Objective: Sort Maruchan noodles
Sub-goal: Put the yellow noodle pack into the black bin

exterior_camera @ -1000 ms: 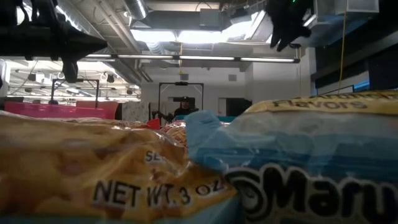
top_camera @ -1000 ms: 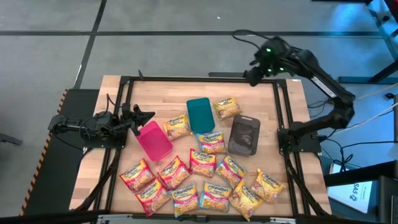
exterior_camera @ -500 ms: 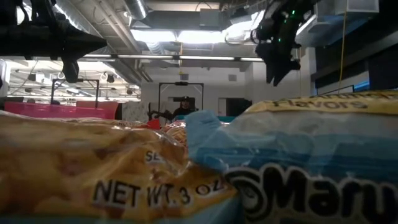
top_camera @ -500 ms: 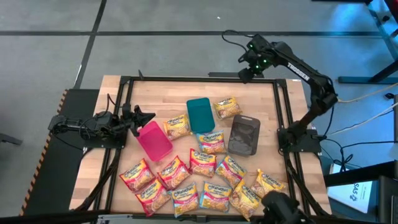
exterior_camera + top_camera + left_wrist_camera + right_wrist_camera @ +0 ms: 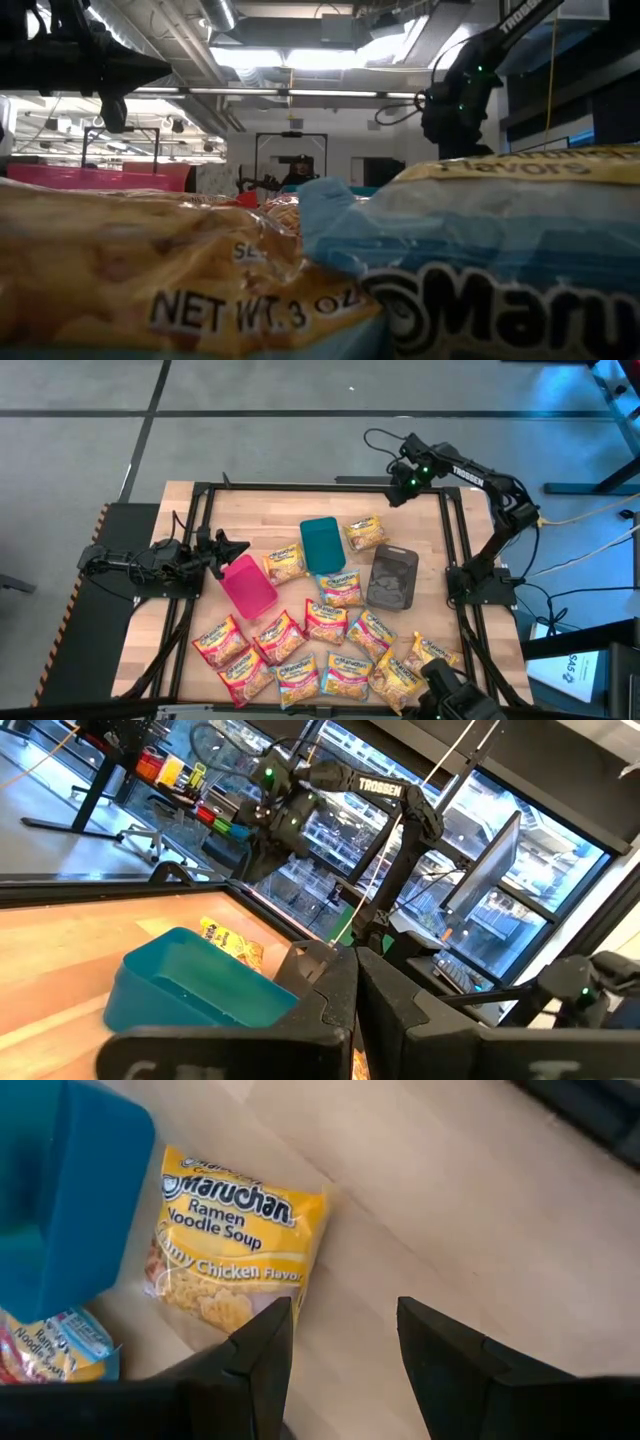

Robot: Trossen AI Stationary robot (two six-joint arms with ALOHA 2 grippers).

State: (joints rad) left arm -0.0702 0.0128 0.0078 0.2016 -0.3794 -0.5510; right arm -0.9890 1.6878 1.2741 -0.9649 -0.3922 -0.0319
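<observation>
Many Maruchan noodles (image 5: 330, 650) lie unsorted in high view, most well short of the right gripper (image 5: 402, 487), which hangs over the table's far edge; left gripper (image 5: 228, 547) parked beside the pink bin (image 5: 247, 585), jaws together.

Right wrist view: jaws apart, empty, yellow chicken packet (image 5: 232, 1252) just ahead beside the teal bin (image 5: 55, 1200). Judged step: approach. Next: descend, straddle packet.

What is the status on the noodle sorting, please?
Right gripper open, above the yellow chicken packet beside the teal bin. Left gripper shut, parked by the pink bin. Nothing sorted yet.
</observation>
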